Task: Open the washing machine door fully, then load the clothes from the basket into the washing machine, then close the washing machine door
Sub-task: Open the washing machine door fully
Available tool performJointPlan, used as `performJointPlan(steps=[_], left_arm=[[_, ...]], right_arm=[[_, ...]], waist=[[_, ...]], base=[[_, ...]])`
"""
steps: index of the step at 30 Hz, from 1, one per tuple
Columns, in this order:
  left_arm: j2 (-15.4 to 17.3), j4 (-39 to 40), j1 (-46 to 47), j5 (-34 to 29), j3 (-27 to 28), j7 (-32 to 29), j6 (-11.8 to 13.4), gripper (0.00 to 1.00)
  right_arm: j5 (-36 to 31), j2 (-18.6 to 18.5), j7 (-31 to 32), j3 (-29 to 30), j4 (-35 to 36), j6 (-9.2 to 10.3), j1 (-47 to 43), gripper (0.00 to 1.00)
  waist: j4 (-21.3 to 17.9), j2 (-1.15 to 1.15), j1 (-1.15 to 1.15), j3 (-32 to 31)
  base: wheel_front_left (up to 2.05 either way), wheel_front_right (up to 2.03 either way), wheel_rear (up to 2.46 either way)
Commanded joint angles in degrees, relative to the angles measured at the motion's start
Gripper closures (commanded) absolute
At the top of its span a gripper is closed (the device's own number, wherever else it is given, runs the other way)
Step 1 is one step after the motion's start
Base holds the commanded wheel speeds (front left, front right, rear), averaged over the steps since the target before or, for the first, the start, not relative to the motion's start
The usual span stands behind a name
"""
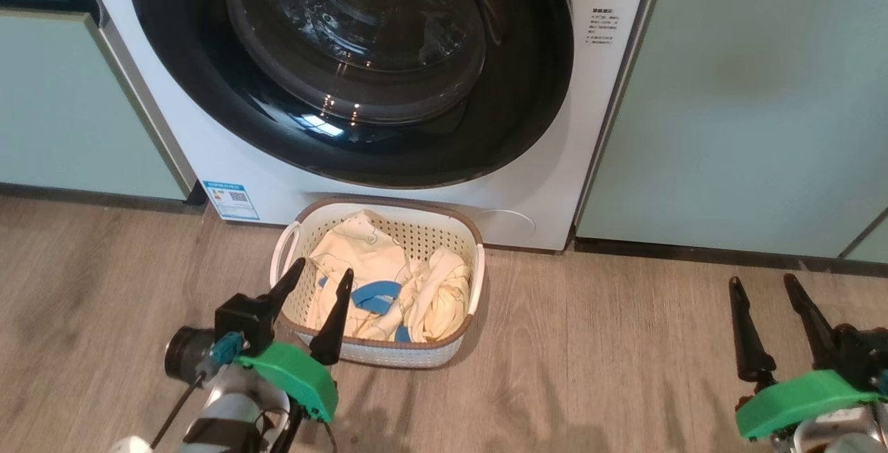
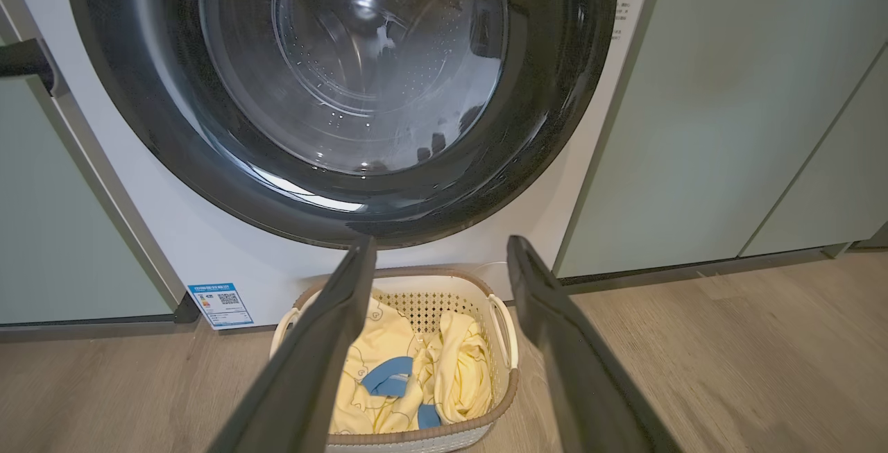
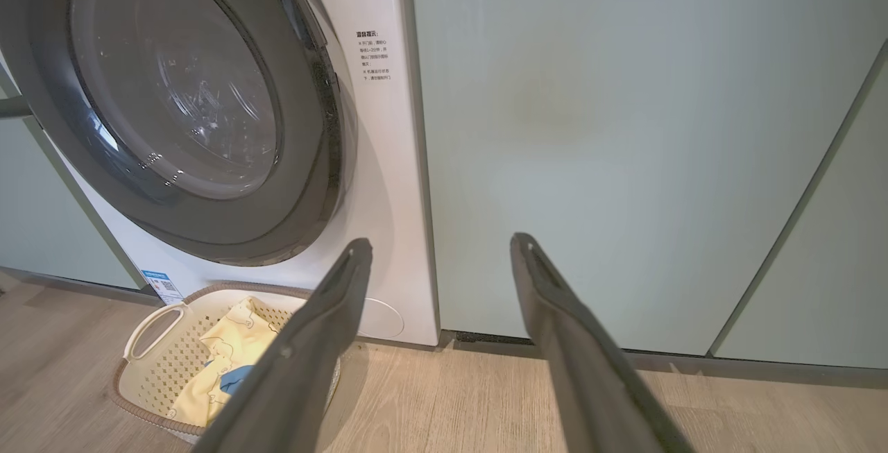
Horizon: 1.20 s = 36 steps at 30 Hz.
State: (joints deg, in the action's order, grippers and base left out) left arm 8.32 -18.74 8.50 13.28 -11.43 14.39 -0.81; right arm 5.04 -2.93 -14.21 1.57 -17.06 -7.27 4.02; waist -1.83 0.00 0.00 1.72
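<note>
The washing machine door (image 1: 354,44) is shut above the basket (image 1: 388,204) of clothes (image 1: 388,286); with my left gripper (image 1: 323,267) and right gripper (image 1: 762,279) both spread and empty, I should hook the apparent recess (image 3: 309,19) at its right edge and swing wide.

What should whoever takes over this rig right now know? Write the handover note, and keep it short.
Left hand: open, empty, by the near left corner of the basket.
Right hand: open, empty, off to the right above the floor, away from the basket.
Things: washing machine door looks shut. The basket sits on the floor against the washing machine, below the door, with the clothes in it.
Done: nothing yet.
Left: open the door fully, load the clothes, close the door.
</note>
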Motion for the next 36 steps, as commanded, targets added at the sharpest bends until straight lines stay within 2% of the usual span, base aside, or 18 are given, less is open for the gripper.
performJointPlan(steps=[1,22,23,24,36], left_arm=[[1.25,1.68,2.96,0.34,1.8,0.58,0.16,0.0],[1.3,1.67,2.91,0.57,1.72,0.61,0.23,0.0],[1.31,1.73,2.92,0.58,1.75,0.61,0.22,0.0],[1.31,1.8,2.92,0.6,1.77,0.61,0.2,0.0],[1.14,3.5,3.37,0.27,1.86,0.61,-0.1,0.0]], right_arm=[[-0.43,-0.31,-0.68,-1.18,1.83,-0.22,2.71,0.0],[0.24,-0.4,-0.74,-1.12,1.43,-0.22,2.85,0.0],[0.34,-0.45,-0.74,-1.1,1.42,-0.22,2.85,0.34],[0.46,-0.5,-0.74,-1.12,1.41,-0.22,2.85,1.0],[2.59,-2.06,-0.76,-1.23,0.95,-0.22,4.38,1.0]], waist=[[-0.01,0.0,0.0,0.01],[0.08,0.0,0.0,-0.31],[0.1,0.0,0.0,-0.26],[0.12,0.0,0.0,-0.23],[0.49,0.0,0.0,2.12]], base=[[0.0,0.0,0.0],[0.0,0.0,0.0],[0.0,0.0,0.0],[0.0,0.0,0.0],[0.0,0.0,0.0]])
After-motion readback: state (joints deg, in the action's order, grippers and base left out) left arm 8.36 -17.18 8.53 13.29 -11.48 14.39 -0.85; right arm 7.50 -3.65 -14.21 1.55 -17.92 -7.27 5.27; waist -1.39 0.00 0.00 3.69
